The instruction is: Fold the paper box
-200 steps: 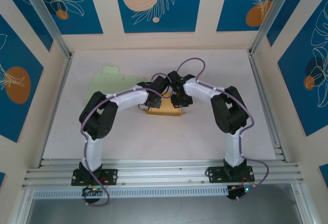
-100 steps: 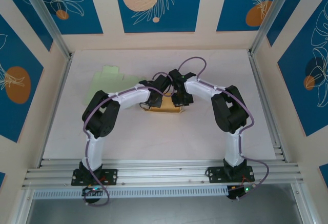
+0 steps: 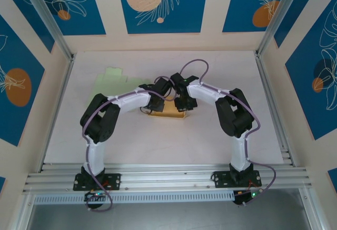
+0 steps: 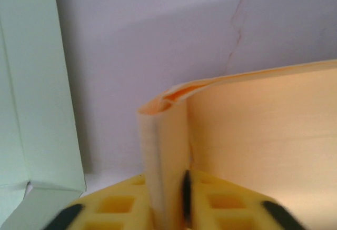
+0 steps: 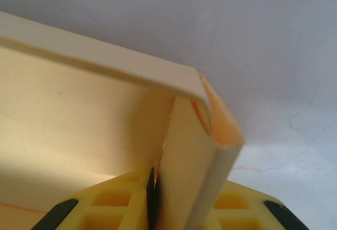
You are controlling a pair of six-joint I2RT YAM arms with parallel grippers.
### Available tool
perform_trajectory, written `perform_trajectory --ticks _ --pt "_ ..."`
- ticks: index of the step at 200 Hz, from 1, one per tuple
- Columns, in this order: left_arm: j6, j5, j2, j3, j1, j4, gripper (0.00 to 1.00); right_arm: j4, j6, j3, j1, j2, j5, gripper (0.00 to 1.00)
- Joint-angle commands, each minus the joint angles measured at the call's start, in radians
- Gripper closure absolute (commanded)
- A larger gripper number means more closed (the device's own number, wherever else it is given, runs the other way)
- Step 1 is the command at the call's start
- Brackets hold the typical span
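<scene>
Yellow paper box (image 3: 168, 113) sits mid-table (image 3: 210, 140) between the two arms — long walls up, both end walls doubled over. Right gripper (image 5: 176, 198) clamps its folded end wall. Left gripper (image 4: 168, 193) has its end wall between the pads, whether pinched or loose cannot be told. Judged late stage — ends probably need locking down.

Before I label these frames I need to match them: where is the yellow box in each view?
Top external: box in the middle of the table.
Left wrist: box at lower right, its folded corner at bottom centre.
Right wrist: box on the left, its folded corner just right of centre.
Shared landmark: the white table behind the box in all three views.
</scene>
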Motion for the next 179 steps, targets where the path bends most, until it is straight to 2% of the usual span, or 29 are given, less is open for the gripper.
perform_trajectory --ticks 1,46,77,128,179 --pt "0.028 -0.034 -0.030 -0.043 0.044 -0.059 0.65 -0.145 -0.029 0.011 0.000 0.024 0.085 0.76" --pt "0.017 0.055 -0.130 -0.088 0.043 0.011 0.44 -0.132 -0.025 0.005 0.005 0.017 0.069 0.76" --pt "0.017 0.063 -0.184 -0.106 0.043 0.011 0.37 -0.120 -0.027 -0.003 0.006 0.003 0.047 0.76" --pt "0.004 0.078 -0.237 -0.155 0.043 0.010 0.34 -0.113 -0.030 0.004 0.009 -0.010 0.026 0.76" --pt "-0.070 0.261 -0.251 -0.254 0.036 0.158 0.32 -0.102 -0.029 0.008 0.012 -0.006 0.004 0.76"
